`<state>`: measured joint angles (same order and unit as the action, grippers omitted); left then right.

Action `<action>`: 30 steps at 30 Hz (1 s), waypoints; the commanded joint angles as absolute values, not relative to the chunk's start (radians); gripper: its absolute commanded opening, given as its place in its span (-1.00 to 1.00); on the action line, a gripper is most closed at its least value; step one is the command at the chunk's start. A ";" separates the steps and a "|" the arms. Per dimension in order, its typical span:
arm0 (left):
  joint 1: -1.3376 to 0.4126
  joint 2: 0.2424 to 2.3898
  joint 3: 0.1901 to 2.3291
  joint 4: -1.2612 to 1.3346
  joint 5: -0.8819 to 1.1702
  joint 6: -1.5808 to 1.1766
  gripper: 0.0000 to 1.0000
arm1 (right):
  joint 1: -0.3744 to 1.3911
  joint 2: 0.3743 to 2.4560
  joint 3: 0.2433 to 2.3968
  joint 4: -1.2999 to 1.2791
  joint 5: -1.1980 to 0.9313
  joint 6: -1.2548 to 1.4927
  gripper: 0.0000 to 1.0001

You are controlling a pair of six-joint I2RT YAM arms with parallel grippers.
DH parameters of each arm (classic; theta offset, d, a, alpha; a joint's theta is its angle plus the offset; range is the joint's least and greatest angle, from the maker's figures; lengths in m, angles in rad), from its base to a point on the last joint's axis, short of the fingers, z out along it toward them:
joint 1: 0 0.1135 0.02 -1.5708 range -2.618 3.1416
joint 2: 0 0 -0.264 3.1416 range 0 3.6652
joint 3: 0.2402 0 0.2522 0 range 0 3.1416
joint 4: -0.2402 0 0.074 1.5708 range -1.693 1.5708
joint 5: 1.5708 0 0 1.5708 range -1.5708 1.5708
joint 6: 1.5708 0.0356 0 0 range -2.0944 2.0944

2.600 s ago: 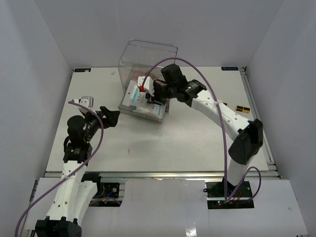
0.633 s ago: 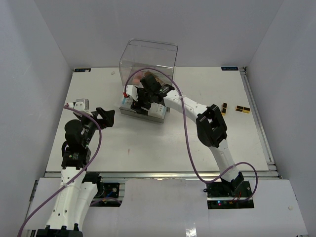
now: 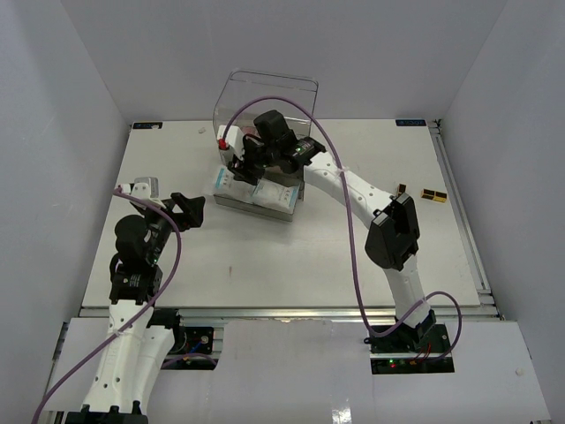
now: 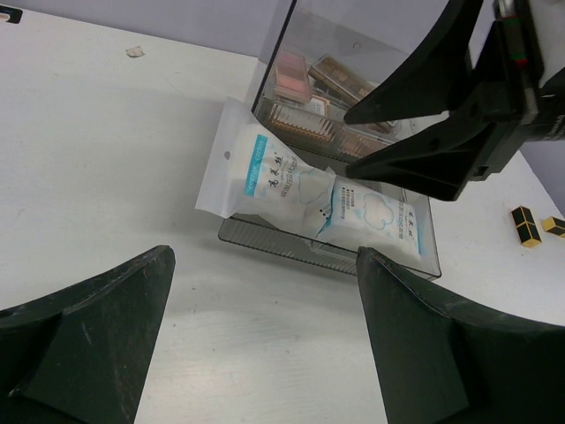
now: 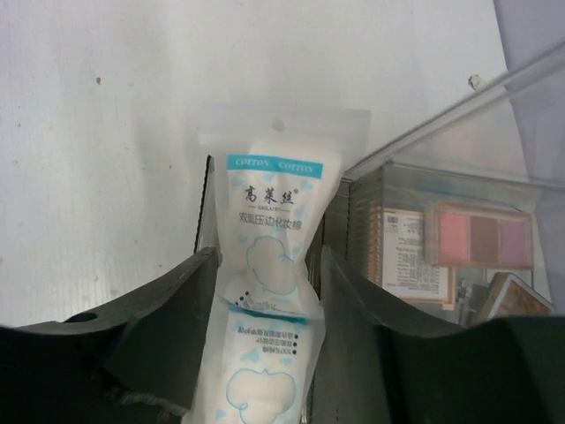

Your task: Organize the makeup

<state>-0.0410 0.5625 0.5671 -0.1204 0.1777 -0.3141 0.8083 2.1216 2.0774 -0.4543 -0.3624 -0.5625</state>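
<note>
Two white-and-blue packets (image 3: 234, 181) (image 3: 275, 193) lie end to end in the pulled-out dark drawer (image 3: 258, 206) in front of the clear box (image 3: 265, 95). They show in the left wrist view (image 4: 274, 177) (image 4: 380, 216) and the right wrist view (image 5: 278, 221) (image 5: 260, 380). Pink and brown palettes (image 5: 481, 234) (image 4: 291, 75) sit inside the box. My right gripper (image 3: 243, 161) (image 4: 347, 143) (image 5: 267, 265) hovers open above the packets and holds nothing. My left gripper (image 3: 190, 210) (image 4: 265, 265) is open and empty over bare table, left of the drawer.
Two small gold-and-black blocks (image 3: 402, 193) (image 3: 433, 194) lie on the table at the right and also show in the left wrist view (image 4: 523, 223). The white table (image 3: 265, 256) is ringed by white walls. A purple cable loops over the right arm.
</note>
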 commanded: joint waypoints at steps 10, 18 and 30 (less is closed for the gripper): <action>-0.037 0.535 0.578 -0.125 0.143 -0.302 0.91 | 0.894 2.294 2.180 -0.249 -0.210 -0.561 0.06; -0.037 0.536 0.578 -0.123 0.150 -0.303 0.91 | 0.888 2.312 2.123 -0.212 -0.124 -0.589 0.05; -0.037 0.537 0.576 -0.124 0.150 -0.302 0.91 | 0.880 2.307 2.116 -0.197 -0.129 -0.598 0.06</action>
